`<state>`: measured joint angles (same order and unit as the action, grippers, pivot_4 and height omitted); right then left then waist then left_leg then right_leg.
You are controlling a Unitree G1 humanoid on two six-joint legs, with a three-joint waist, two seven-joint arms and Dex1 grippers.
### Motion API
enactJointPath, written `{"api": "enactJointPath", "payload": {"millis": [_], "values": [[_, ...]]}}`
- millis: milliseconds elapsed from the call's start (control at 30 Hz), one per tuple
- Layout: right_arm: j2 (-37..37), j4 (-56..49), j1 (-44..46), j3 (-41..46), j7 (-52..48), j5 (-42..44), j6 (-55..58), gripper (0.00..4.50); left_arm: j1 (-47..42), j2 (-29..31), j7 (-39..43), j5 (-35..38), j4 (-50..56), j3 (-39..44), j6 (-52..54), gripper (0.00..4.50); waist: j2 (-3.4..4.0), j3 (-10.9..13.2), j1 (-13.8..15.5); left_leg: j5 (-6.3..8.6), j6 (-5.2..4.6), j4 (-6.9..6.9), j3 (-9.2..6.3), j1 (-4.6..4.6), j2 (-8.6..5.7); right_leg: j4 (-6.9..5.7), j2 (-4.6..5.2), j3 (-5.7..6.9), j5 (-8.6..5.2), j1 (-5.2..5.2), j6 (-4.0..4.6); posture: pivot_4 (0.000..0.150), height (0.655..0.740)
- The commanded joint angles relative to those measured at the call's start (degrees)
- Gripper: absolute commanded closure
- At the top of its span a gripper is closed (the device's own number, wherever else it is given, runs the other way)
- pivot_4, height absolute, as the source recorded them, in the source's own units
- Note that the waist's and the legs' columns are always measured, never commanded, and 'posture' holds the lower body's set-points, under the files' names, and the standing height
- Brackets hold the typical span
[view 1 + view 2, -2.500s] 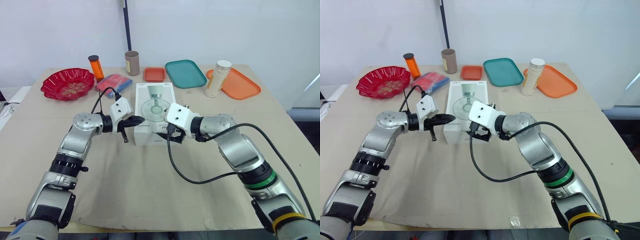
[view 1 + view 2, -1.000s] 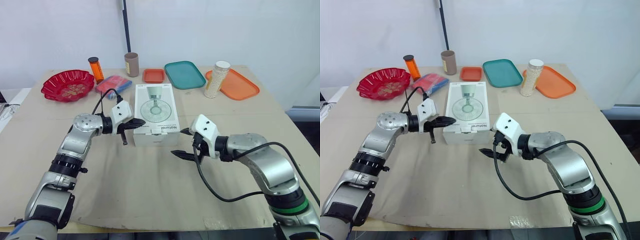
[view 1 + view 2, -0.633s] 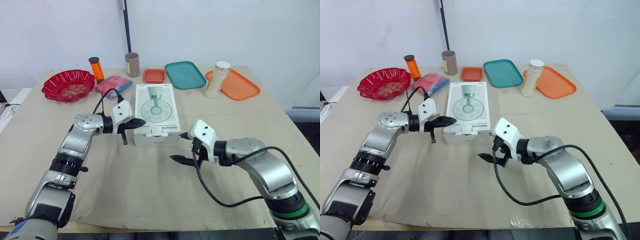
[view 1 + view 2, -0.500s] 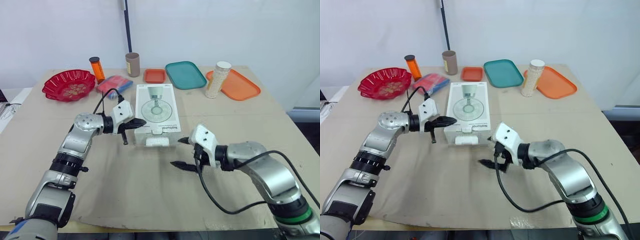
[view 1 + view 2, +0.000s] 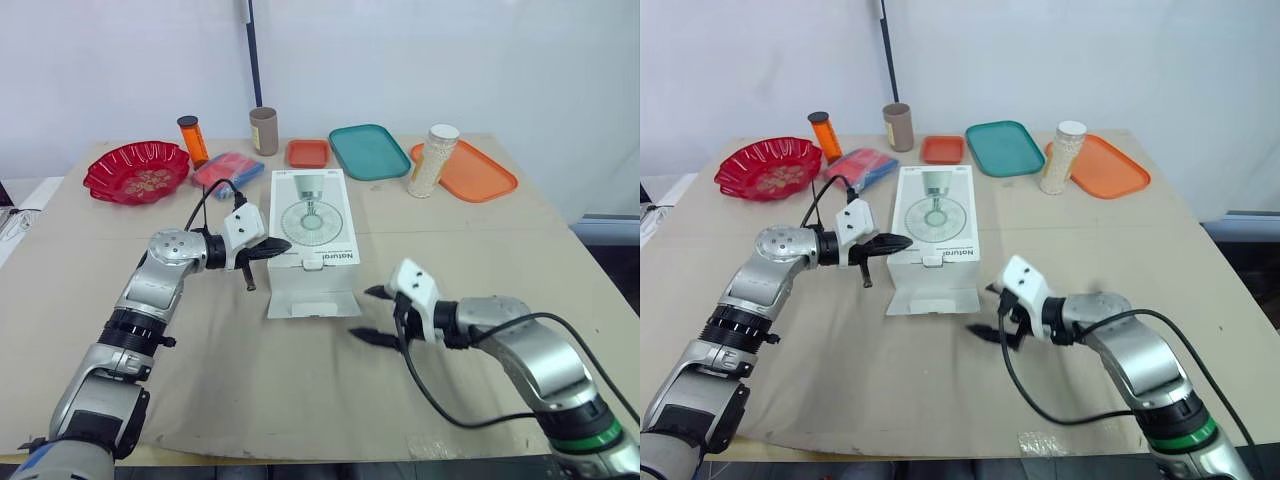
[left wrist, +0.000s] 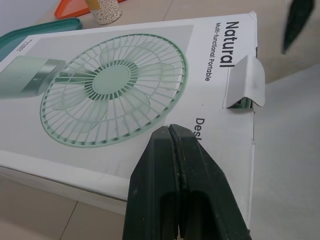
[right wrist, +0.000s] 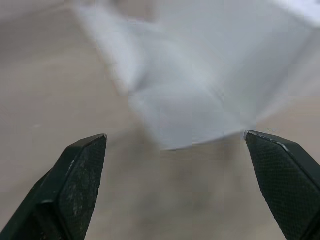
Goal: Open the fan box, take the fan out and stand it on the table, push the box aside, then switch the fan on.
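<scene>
Presently, fan box (image 5: 312, 225): middle of table (image 5: 480, 240), end flap (image 5: 312, 302) folded down toward near edge.
Left gripper (image 5: 280, 244): fingers together, tips at box's left edge.
Right gripper (image 5: 362, 313): fingers wide, just right of flap.

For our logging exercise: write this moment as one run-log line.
fan box: end flap down on table | left gripper: shut, at box's near left corner | right gripper: open, beside flap
</scene>
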<state>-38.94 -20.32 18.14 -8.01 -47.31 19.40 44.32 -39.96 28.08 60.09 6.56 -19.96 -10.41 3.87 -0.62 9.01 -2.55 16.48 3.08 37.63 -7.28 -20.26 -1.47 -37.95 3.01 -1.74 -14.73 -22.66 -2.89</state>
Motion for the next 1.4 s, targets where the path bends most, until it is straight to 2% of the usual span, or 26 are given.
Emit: {"api": "enactJointPath", "payload": {"millis": [33, 233, 400, 700, 1400], "values": [[-0.9, -1.0, 1.1, 3.3, -1.2, 2.7, 0.7, 0.00, 2.8, 0.8, 0.3, -3.0, -2.3, -2.6, 1.9, 4.43, -0.01, 0.0, 0.0, 0.01, -0.01, -0.02, -0.01, 0.00, 0.00, 0.00, 0.00, 0.00, -0.05, 0.00, 0.00, 0.150, 0.7400], [2.2, 3.1, 4.7, 7.3, 2.3, 6.8, 7.3, 0.00, 3.0, 0.9, -0.1, -3.1, -2.0, -2.6, 1.9, 4.43, 0.00, 0.0, 0.0, 0.03, -0.04, -0.01, 0.00, 0.02, 0.00, 0.02, 0.01, 0.00, -0.04, 0.02, 0.03, 0.150, 0.7400], [5.0, 6.8, 8.1, 7.9, 6.3, 6.9, 10.5, 0.00, 3.3, 1.0, -0.3, -3.1, -1.8, -2.6, 1.8, 4.43, 0.00, 0.0, 0.0, 0.03, -0.04, -0.02, -0.02, 0.06, 0.01, 0.01, -0.02, 0.01, -0.04, 0.06, 0.03, 0.150, 0.7400], [6.1, 4.5, 6.8, -0.5, 6.8, 3.5, 7.7, 0.00, 1.1, 1.8, 1.8, 1.6, 1.6, 0.7, 7.9, 4.43, 0.00, 0.0, -0.1, 0.04, -0.04, -0.05, -0.03, 0.03, 0.00, 0.02, 0.00, 0.01, -0.06, 0.02, 0.02, 0.150, 0.7400], [7.9, 5.7, 6.3, -3.1, 6.7, 1.7, 4.9, 0.00, 0.3, 3.9, 1.3, 5.3, 8.9, 3.9, 13.0, 4.43, -0.19, 0.2, -0.1, 0.02, -0.01, -0.05, -0.01, -0.41, 0.01, 0.01, 0.00, 0.00, -0.02, -0.48, 0.07, 0.150, 0.7400]]}}
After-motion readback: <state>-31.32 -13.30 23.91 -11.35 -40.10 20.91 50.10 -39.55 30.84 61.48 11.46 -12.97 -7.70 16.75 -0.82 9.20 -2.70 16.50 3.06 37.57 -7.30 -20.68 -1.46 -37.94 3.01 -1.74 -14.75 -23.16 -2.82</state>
